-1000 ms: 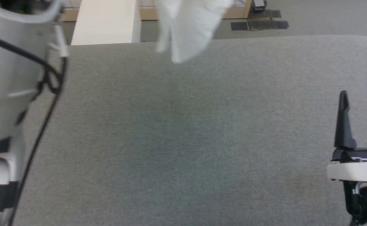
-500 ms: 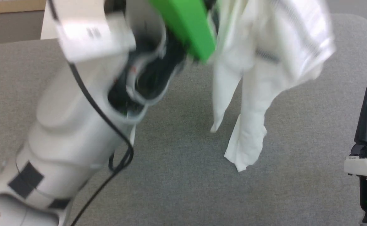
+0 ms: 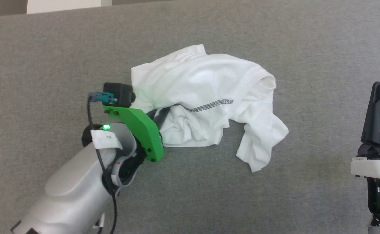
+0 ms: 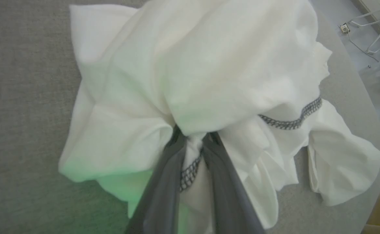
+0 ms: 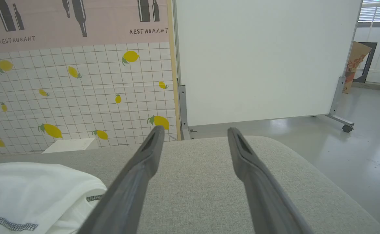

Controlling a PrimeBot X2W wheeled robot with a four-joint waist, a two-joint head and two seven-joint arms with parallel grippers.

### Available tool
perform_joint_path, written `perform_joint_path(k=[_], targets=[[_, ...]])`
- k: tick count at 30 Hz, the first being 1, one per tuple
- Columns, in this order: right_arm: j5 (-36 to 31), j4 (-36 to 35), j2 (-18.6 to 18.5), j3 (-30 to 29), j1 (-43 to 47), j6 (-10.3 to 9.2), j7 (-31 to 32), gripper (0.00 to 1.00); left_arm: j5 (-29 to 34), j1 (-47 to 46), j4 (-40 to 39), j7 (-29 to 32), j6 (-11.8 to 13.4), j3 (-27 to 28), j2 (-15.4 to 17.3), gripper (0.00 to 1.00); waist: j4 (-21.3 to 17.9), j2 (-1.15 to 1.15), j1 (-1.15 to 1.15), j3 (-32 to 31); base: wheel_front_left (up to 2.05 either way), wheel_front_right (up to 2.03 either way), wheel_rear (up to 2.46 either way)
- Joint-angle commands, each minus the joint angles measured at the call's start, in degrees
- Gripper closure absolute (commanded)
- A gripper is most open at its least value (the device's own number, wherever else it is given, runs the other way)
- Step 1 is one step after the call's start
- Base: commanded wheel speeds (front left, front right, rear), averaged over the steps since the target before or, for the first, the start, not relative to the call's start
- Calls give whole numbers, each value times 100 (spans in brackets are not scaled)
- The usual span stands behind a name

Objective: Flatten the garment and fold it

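The garment (image 3: 209,87) is a white shirt with dark zigzag seams, lying crumpled in a heap in the middle of the grey padded table (image 3: 47,65). My left gripper (image 4: 195,136), on its green mount, reaches into the heap's near left side and is shut on a bunched fold with a seam in it. Cloth drapes over its fingertips. My right gripper (image 5: 195,130) stands open and empty above the table's right side, well apart from the garment (image 5: 30,188). One of its dark fingers (image 3: 373,113) rises at the right edge of the head view.
A white box (image 3: 63,5) stands beyond the table's far left edge. In the right wrist view a white wheeled panel (image 5: 258,58) and a lemon-patterned wall (image 5: 79,91) stand behind the table, whose rounded corner (image 5: 291,152) drops to the floor.
The head camera has tilted down. My left arm has come down with the garment, which hung in the air and now lies heaped on the table. The right gripper stays open.
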Motion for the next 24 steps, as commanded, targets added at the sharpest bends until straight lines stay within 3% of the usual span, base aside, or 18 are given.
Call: perform_joint_path(k=[1, 2, 3, 11, 18, 21, 24], targets=[[-26, -1, 1, 21, -101, -9, -34, 0, 50, 12, 55, -105, -89, -9, -111, 74, 142, 0, 0, 96, 0, 0, 0], [-41, 3, 1, 25, -111, -9, -34, 0, 71, -13, 89, -190, -125, -2, -172, 29, 180, 0, 0, 93, 0, 0, 0], [-58, 11, 1, 34, -127, -9, -34, 0, 147, -70, 114, -300, -168, -9, -213, 0, 217, 0, 0, 77, 0, 0, 0], [-144, 134, 1, 36, -23, -9, -34, 0, 653, -245, -290, -1126, -112, 184, -78, 0, 449, 0, 0, -390, 0, 0, 0], [-145, 201, 1, 56, 204, -9, -34, 0, 875, 432, -1232, -2136, 567, 913, 603, 0, 513, 0, 0, -726, 0, 0, 0], [-125, 198, 1, 73, 281, -9, -34, 0, 938, 956, -1665, -2469, 594, 1245, 800, 0, 513, 0, 0, -767, 0, 0, 0], [-114, 209, 1, 100, 374, -9, -34, 0, 1352, 1633, -1886, -2568, 787, 1566, 982, 0, 505, 0, 0, -795, 0, 0, 0]])
